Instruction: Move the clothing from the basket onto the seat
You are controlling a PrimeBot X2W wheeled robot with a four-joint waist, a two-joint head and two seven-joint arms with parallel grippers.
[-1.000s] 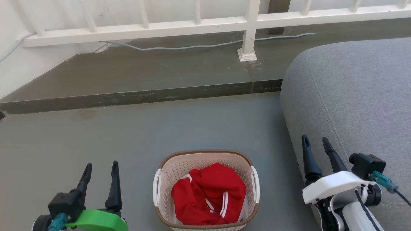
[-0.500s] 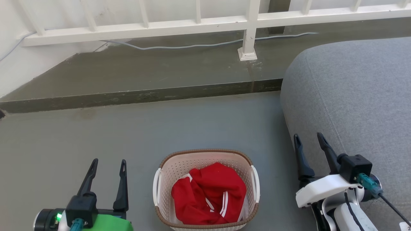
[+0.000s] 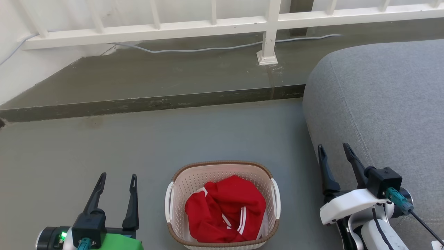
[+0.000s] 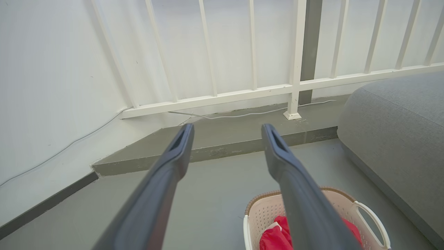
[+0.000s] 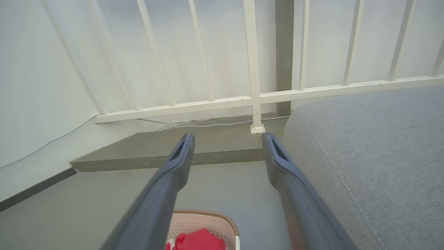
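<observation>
The cream perforated basket (image 3: 222,173) with a brown rim stands on the grey floor at bottom centre. Red clothing (image 3: 225,210) with white stripes lies crumpled inside it; no number shows. The grey seat (image 3: 381,100) fills the right side. My left gripper (image 3: 118,177) hangs open left of the basket, empty. My right gripper (image 3: 333,147) is open over the seat's left edge, empty. The left wrist view shows the basket (image 4: 364,208), the clothing (image 4: 274,238) and the seat (image 4: 399,125). The right wrist view shows the basket (image 5: 208,217), the clothing (image 5: 197,241) and the seat (image 5: 374,146).
A raised concrete step (image 3: 156,104) crosses the floor behind the basket. A white railing (image 3: 215,27) with a post base (image 3: 267,57) stands on it, and a pale cable (image 3: 208,49) runs along its foot. A white wall (image 3: 20,76) closes the left.
One second ago both grippers sat differently: the left has since moved slightly right and the right has moved slightly left. Little differs over the last half second.
</observation>
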